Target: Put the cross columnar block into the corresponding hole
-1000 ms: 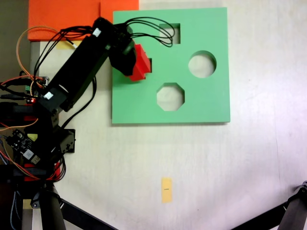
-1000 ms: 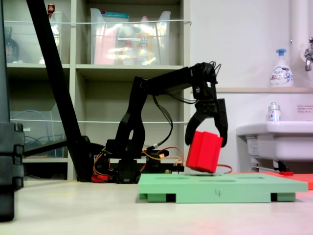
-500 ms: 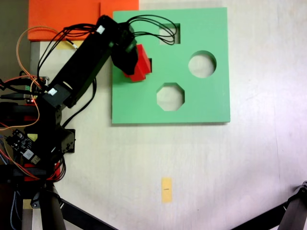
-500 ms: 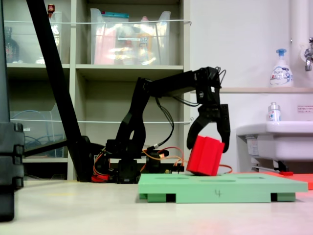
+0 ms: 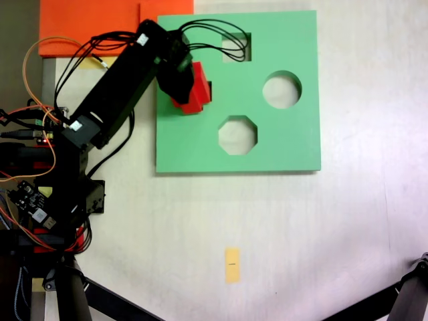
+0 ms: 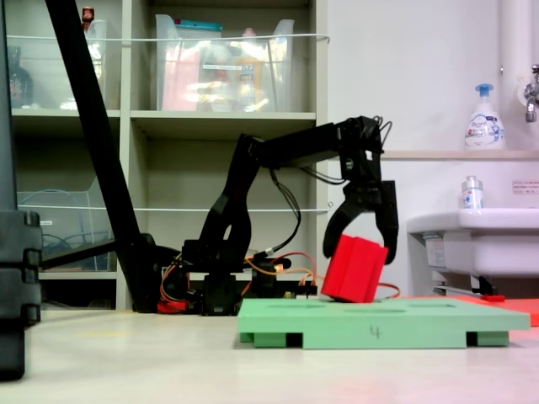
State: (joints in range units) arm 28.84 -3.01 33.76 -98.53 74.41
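The red cross columnar block is over the left part of the green foam board. From the side, the block is tilted, its lower edge at the board's top face. My gripper is shut on its upper part, with a black finger down either side. The corresponding hole shows only as a dark sliver at the block's right edge; the rest is hidden beneath it. Whether the block's base has entered the hole cannot be told.
The board also has a square cutout, a round one and an octagonal one. An orange sheet lies at top left. A yellow tag is on the table. Arm base and wiring are at left.
The gripper has lowered the red block from just above the board until its lower edge meets the board, and shifted slightly along the board. The last half second shows very little motion.
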